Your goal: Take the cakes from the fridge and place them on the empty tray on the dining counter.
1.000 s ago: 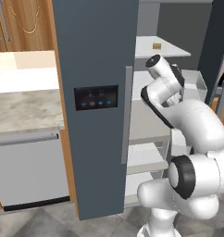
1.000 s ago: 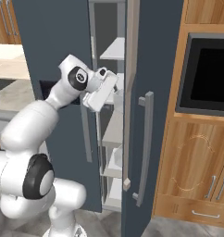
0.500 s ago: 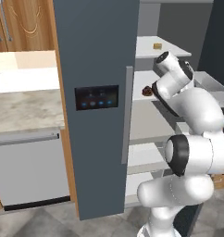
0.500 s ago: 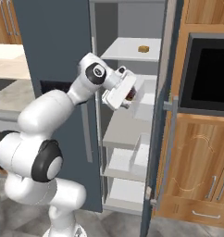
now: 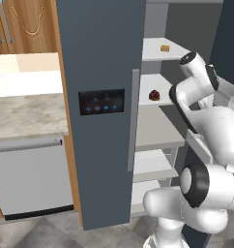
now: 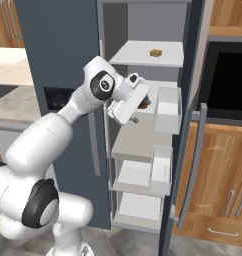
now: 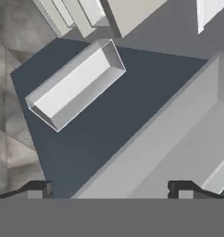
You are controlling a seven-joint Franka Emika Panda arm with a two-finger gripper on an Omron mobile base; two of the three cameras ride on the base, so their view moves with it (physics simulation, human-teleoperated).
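Fridge door now swung wide: a second ago you see the tall dark slate-grey fridge (image 6: 63, 45) only cracked, now its white shelves are fully exposed. Your arm has swept to the right, pushing the door open.

The hand (image 6: 134, 106) is spread, fingertips (image 7: 40, 189) wide apart with nothing between them. You're not gripping anything yet.

The dark brown-red round cake (image 5: 154, 95) sits on the middle shelf, well behind the hand in the right base view where the hand mostly covers it. The tan-yellow square cake (image 6: 155, 52) is on the shelf above the hand, well apart from it.

The hand camera looks down past the open door at a white door bin (image 7: 74, 83), below the hand.

Judgement: access step done, the nearer round cake is the likely first pick. The tray is still to be reached.
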